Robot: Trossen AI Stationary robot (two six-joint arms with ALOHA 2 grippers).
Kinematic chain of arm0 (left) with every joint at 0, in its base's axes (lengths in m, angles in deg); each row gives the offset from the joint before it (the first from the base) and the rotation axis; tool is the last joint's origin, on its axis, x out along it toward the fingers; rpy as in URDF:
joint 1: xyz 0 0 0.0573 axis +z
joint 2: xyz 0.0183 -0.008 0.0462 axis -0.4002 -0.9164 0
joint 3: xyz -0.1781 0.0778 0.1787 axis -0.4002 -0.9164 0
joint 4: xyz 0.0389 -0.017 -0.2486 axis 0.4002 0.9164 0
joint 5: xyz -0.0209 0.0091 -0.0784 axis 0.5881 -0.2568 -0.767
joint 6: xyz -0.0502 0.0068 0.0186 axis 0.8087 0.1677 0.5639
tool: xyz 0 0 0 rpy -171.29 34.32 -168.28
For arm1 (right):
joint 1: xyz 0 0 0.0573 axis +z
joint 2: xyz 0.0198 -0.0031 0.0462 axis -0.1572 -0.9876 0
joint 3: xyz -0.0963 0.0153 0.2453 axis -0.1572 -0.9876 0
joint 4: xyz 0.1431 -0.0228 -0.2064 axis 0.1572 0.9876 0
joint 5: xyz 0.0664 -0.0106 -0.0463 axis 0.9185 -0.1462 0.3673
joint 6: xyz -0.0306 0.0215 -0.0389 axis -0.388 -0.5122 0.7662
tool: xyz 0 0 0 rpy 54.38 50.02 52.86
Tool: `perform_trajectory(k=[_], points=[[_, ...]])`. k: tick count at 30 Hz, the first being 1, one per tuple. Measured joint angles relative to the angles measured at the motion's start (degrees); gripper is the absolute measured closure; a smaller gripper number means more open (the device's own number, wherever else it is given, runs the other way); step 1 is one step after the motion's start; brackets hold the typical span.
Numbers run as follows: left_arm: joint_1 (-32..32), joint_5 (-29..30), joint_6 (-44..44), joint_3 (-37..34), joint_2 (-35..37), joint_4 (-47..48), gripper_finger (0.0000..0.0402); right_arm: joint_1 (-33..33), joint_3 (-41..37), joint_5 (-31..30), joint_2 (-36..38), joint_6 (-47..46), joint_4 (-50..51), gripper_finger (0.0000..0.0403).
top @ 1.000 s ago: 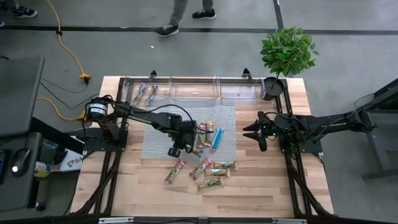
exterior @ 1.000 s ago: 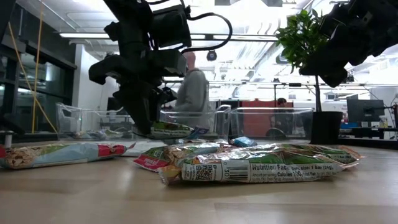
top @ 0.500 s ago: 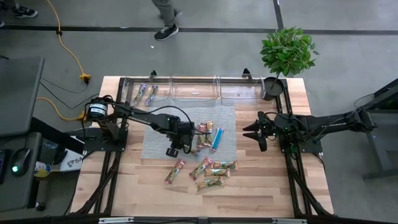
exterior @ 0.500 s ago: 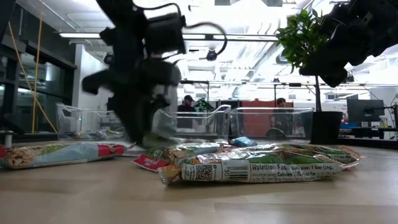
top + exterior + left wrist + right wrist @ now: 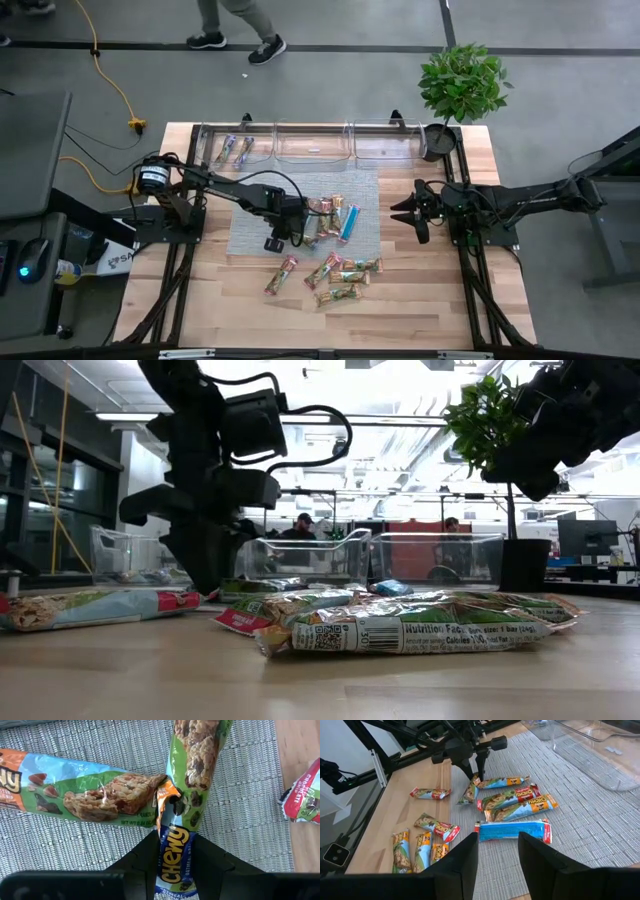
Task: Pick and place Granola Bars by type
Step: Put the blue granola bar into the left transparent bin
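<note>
Pinching glossy crinkled bar, apparently, ribbed mat

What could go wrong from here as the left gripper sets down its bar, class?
1. The left gripper pinches only one end of its bar, so the bar may swing or slip out as it is set down.
2. A neighbouring bar touches that bar where the two wrappers meet, so it might get dragged along the mat.
3. The bins lie across the table, so a bar let go here stays on the mat.
</note>
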State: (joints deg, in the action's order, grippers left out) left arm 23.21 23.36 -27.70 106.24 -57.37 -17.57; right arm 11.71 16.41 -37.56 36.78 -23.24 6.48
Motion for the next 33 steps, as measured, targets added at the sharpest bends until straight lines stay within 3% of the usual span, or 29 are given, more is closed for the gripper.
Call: perform_trajectory(k=[5, 10, 22, 33], points=[[-0.1, 2.5, 4.3, 0.0, -0.1, 0.2, 0.0307, 0.0, 0.0, 0.0, 0.0, -0.1, 0.0, 0.0279], [0.0, 1.3, 4.4, -0.1, -0.2, -0.2, 0.0303, 0.0, 0.0, 0.0, 0.0, 0.0, 0.0, 0.0279], [0.0, -0.5, 5.2, -0.1, -0.2, 0.4, 0.0246, 0.0, 0.0, 0.0, 0.0, 0.0, 0.4, 0.0279], [0.0, 3.0, 7.5, 0.0, -0.2, 7.5, 0.0243, 0.0, 0.0, 0.0, 0.0, 0.0, 0.4, 0.0279]])
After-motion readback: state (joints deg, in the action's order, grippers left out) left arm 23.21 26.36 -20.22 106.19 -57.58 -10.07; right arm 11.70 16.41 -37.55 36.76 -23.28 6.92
